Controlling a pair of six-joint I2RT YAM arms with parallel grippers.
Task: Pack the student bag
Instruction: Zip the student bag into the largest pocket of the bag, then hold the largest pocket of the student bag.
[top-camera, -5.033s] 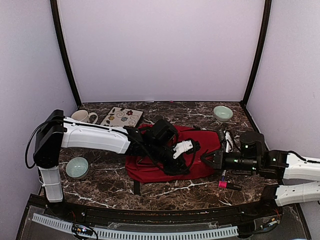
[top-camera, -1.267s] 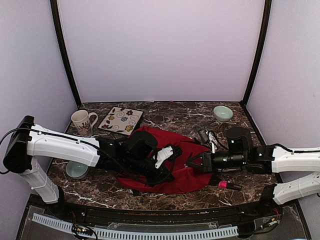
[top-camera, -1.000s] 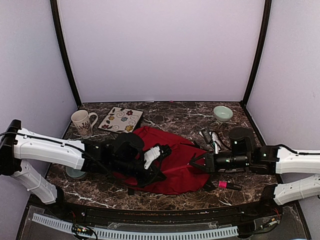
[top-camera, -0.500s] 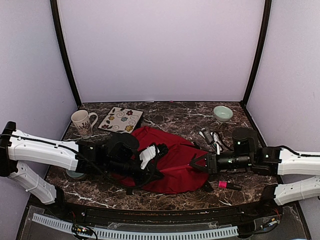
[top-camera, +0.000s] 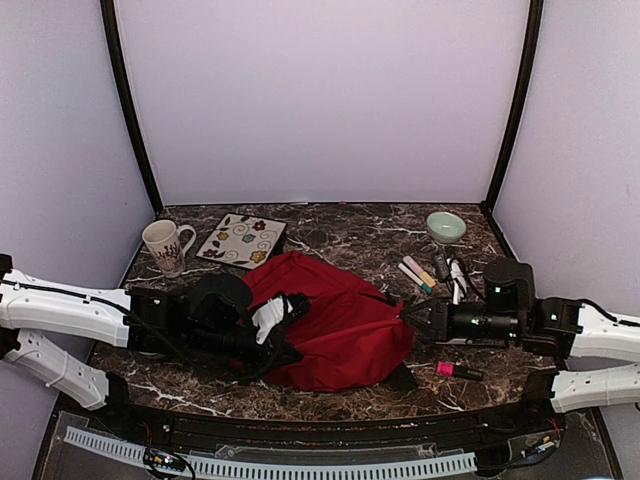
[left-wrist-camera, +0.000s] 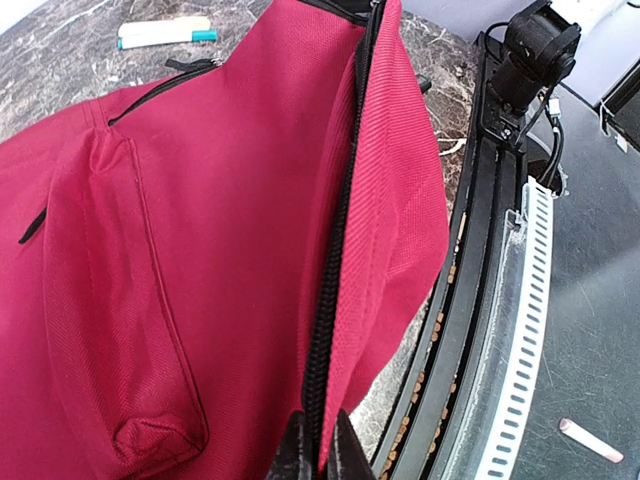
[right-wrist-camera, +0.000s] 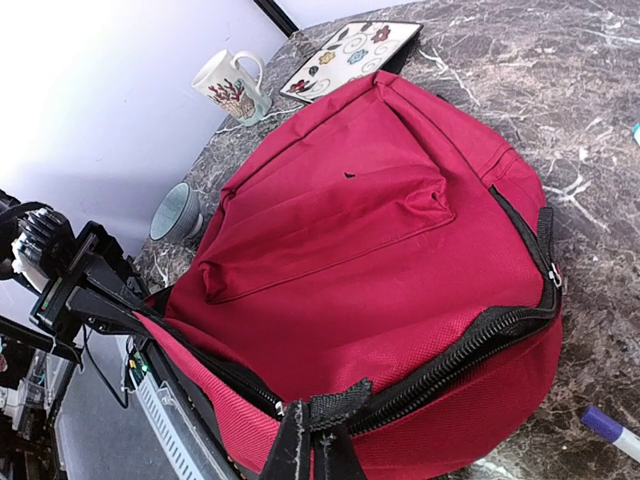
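Observation:
The student bag (top-camera: 345, 322), a dark-red soft backpack, lies puffed up in the middle of the table between my two arms. My left gripper (top-camera: 288, 346) is at its near-left side, shut on the bag's black zip edge (left-wrist-camera: 330, 300); the fingertips (left-wrist-camera: 296, 455) pinch the fabric at the bottom of the left wrist view. My right gripper (top-camera: 407, 312) is at the bag's right end, shut on a black pull tab (right-wrist-camera: 338, 403) of the main zip. The front pocket (right-wrist-camera: 330, 225) faces up. The zip mouth gapes slightly along the near side.
A patterned mug (top-camera: 166, 243) and a flowered tile (top-camera: 243, 238) sit at the back left. A pale green bowl (top-camera: 446, 226) stands at the back right. Several markers (top-camera: 420, 272) lie right of the bag, a pink-capped one (top-camera: 455, 370) nearer. Another bowl (right-wrist-camera: 178, 210) sits by the left arm.
My left gripper has drawn left and nearer with the bag's edge. The right gripper is about where it was before. The bag has stretched and bulged between them, uncovering the markers.

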